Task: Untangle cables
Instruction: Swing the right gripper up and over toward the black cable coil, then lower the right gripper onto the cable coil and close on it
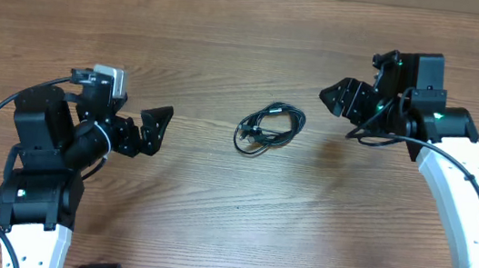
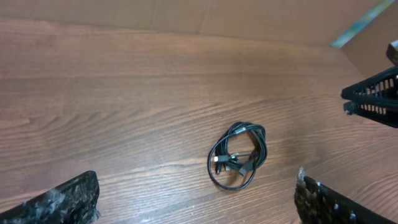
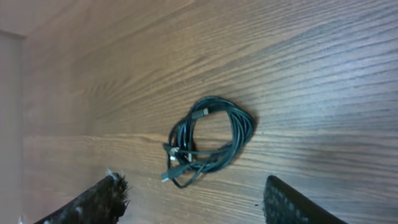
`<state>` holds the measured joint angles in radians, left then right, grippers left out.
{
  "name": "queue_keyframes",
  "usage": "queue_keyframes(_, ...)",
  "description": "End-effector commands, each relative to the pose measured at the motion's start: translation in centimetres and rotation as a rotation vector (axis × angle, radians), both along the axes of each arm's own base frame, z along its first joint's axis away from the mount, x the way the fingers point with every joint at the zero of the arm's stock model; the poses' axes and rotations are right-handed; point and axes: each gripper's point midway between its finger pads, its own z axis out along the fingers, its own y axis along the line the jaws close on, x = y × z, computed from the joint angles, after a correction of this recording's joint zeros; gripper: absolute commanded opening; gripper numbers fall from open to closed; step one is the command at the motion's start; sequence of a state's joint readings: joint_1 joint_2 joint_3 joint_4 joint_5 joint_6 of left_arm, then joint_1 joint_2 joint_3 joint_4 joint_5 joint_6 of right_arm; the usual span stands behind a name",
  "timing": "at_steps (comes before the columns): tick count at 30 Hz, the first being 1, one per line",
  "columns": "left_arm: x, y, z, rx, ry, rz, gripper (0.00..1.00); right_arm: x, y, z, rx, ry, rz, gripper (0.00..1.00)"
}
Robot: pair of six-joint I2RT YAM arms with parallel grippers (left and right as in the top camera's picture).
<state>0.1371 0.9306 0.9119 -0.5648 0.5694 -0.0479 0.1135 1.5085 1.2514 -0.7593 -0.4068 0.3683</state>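
While both arms hang clear of it, the cables [image 1: 269, 129] lie in a small knotted coil near the middle of the table [image 1: 234, 33], between the left gripper [image 1: 161, 130] and the right gripper [image 1: 335, 97]; both sets of jaws stand apart, holding nothing; a pinch on the whole bundle would likely lift it as one lump or tighten the knot, and a shallow pass could skid it across the smooth wood; bare tabletop lies open on every side of the coil, the far edge well apart from it.
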Motion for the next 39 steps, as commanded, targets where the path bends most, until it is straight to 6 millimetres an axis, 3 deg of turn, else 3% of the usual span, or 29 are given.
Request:
queue_keyframes(1,0.1,-0.5,1.6,0.002,-0.055,-0.038,0.99,0.9,0.4,0.8,-0.005,-0.015,-0.058,0.65)
queue_keyframes(5,0.1,-0.9,1.3,0.002,-0.043,-0.048,0.93,1.1,0.6,-0.2,-0.033,0.015,-0.105,0.59)
queue_keyframes(11,0.5,-1.9,0.1,0.011,-0.001,-0.067,0.89,1.5,-0.4,-3.4,-0.089,0.122,-0.264,0.52)
queue_keyframes(19,1.3,-2.6,-1.8,0.063,0.053,-0.059,0.88,2.2,1.5,-7.9,-0.117,0.198,-0.221,0.44)
queue_keyframes(28,1.2,-2.5,-2.2,0.065,0.073,-0.057,0.92,2.0,3.0,-12.2,-0.166,0.265,-0.168,0.40)
queue_keyframes(39,1.1,-2.5,-2.3,0.064,0.078,-0.057,0.93,2.2,4.5,-13.2,-0.204,0.223,-0.075,0.37)
